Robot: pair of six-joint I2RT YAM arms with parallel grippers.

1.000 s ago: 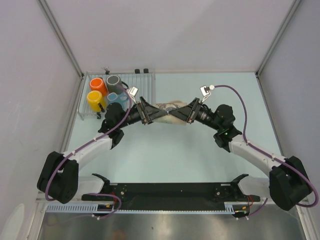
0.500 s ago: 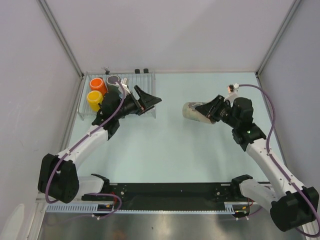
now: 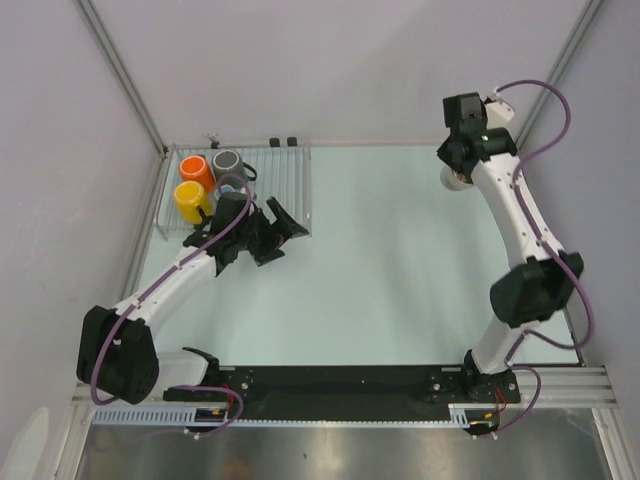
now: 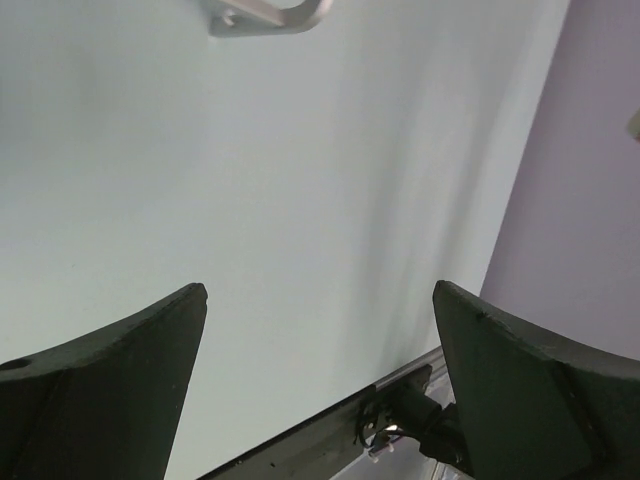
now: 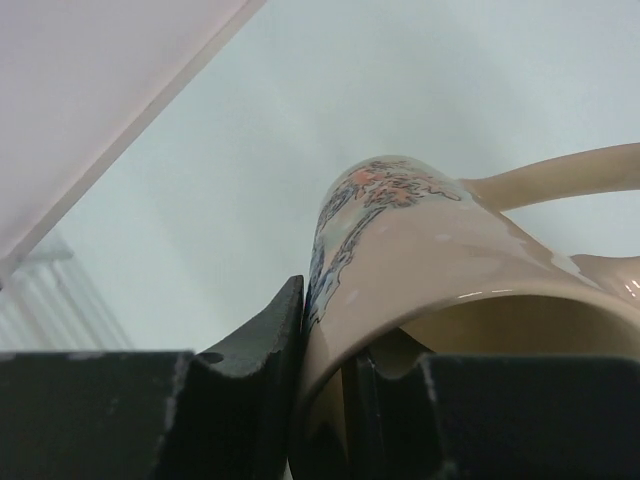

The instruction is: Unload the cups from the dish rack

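The clear dish rack [image 3: 287,172] stands at the back left. In it are an orange cup [image 3: 196,168], a dark grey cup [image 3: 226,160] and a yellow cup [image 3: 187,196]; a fourth, pale cup [image 3: 233,183] is partly hidden by my left arm. My left gripper [image 3: 283,231] [image 4: 320,292] hangs open and empty over the table, by the rack's front right corner. At the far right back, my right gripper [image 3: 457,170] [image 5: 335,330] is shut on the rim of a cream cup [image 5: 420,250] [image 3: 456,181] with a flower print, one finger inside, one outside.
Metal frame posts [image 3: 545,90] and pale walls close in the back corners, close to my right wrist. The black base rail [image 3: 340,385] runs along the near edge. A grey curved metal piece [image 4: 265,12] shows at the top of the left wrist view.
My right arm swung from the table's middle to the far right back, carrying the cream cup. My left gripper let go of it, opened wide and drew back beside the rack.
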